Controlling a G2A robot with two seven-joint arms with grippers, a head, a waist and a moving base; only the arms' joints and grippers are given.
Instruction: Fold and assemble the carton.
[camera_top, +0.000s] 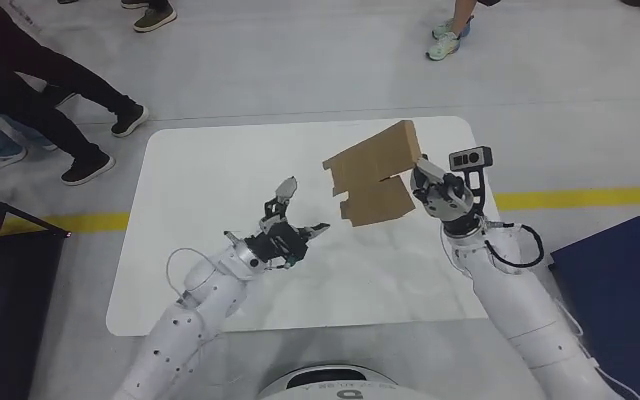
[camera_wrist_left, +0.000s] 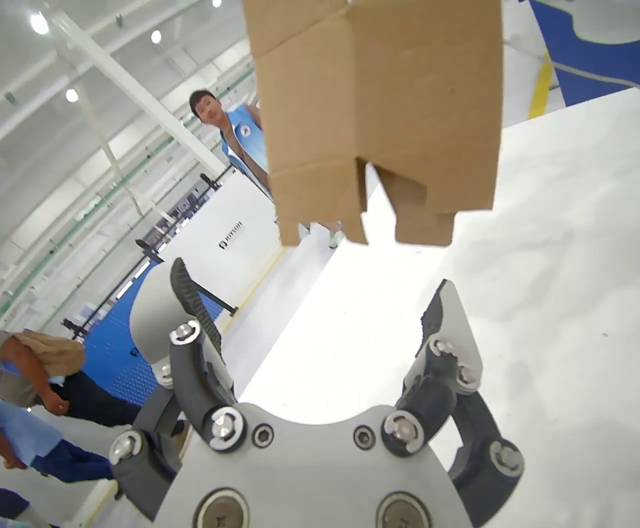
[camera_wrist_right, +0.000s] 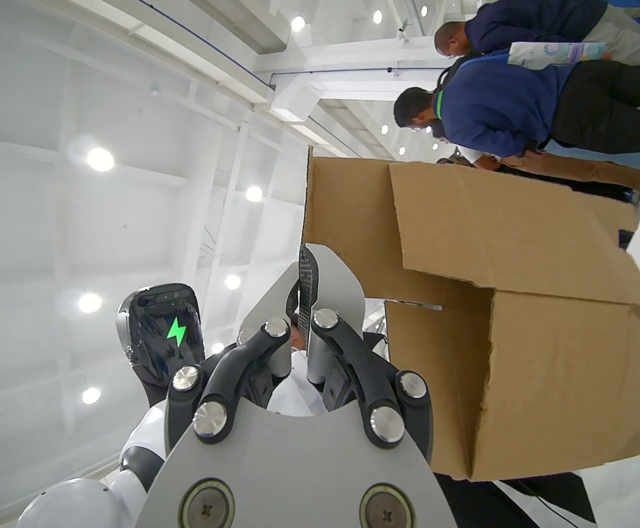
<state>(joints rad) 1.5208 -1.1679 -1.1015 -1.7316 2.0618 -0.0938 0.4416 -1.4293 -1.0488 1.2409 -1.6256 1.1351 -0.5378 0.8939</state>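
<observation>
Top view: right gripper (camera_top: 420, 176) pinches edge of part-opened carton (camera_top: 372, 172), upper right, above white table (camera_top: 200, 200); left gripper (camera_top: 305, 208) spread wide, ctr.

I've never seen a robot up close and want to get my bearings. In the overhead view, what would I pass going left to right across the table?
left gripper, open → carton → right gripper, shut on the carton's edge

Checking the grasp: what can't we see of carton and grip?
- Carton top: left wrist view, cut off by the frame edge.
- Its far end: right wrist view, cut off at the edge.
- Right gripper contact: right wrist view, covered by its own fingers.
- Its inside: top view, hidden by its own panels.
</observation>
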